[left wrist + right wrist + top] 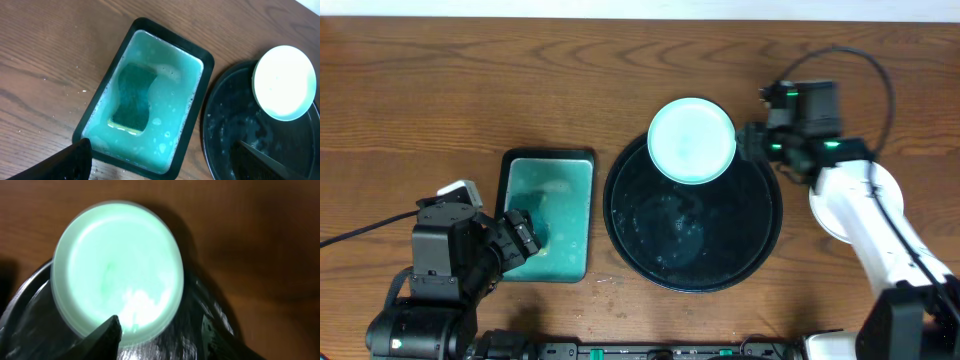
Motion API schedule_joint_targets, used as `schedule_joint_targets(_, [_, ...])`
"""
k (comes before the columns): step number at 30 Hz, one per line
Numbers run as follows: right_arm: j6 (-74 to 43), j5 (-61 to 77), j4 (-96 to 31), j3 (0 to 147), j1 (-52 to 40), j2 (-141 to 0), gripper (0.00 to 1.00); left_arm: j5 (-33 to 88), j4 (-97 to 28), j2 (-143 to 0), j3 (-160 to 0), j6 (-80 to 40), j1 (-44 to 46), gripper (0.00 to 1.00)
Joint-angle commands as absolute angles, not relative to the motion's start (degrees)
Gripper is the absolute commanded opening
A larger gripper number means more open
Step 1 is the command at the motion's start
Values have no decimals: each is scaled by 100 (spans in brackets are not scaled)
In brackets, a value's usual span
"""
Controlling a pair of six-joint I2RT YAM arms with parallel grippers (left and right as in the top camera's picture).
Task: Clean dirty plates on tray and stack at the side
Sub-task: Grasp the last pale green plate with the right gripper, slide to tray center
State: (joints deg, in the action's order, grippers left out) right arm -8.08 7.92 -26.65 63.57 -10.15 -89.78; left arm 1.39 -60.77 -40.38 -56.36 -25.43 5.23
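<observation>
Wooden tabletop [420, 90] carries the wet black tray [720, 240] and, beside it, a teal basin [170, 110]. One pale plate [692, 140] rests on the tray's far rim; a sponge [132, 97] soaks in the basin. Both are parted and empty: the right gripper [752, 140] beside the plate, the left gripper [525, 235] over the basin. Lifting seems next: seize the plate.

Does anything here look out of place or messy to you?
Yes. The pale plate straddles the far rim of the black tray, partly off it rather than flat inside. The tray floor is streaked with suds, and white specks dot the table beside the green basin.
</observation>
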Motion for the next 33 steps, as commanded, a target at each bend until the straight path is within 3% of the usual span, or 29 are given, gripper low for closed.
schedule_joint_targets(1, [-808,-1037,-2241,6368,-1538,-9537,51,154,-6088,-4038,-5782,-2510,493,88])
schedule_joint_targets(9, [-987,-1048,-1647,6368,-1588,-10632,44,154,-6088,-4038,-5782,-2510,493,88])
schedule_joint_targets(10, [-1144,-1004,-1671,6368,-1566,-10680,38,154,-6088,-4038,-5782,-2510,493,88])
schedule_joint_targets(12, [-1288,-827,-1750,6368,-1542,-10685,8,152,-6088,-4038,-5782,-2510,493,88])
schedule_joint_targets(13, [-1282,-725,-1765,6368,-1540,-10667,1,154,-6088,-4038,-5782,-2510,493,88])
schedule_joint_targets(33, [-1398,980,-4073,6355,-1741,-9631,1,154,-6088,-4038,-5782,-2510,493,88])
